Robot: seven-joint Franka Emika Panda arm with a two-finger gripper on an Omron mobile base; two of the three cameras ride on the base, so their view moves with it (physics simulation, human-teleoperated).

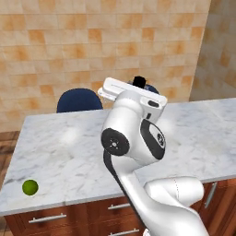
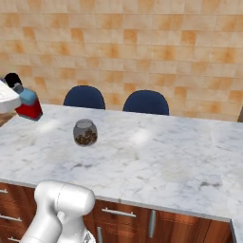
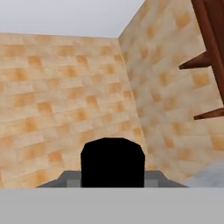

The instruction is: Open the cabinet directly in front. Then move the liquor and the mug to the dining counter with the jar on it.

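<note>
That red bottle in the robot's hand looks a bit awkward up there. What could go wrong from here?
1. The gripper holds the liquor bottle tilted, high above the dining counter. Released like that, it could topple or drop from a height onto the counter.
2. The jar stands not far from the bottle. A sweep toward the middle of the counter might knock it.
</note>
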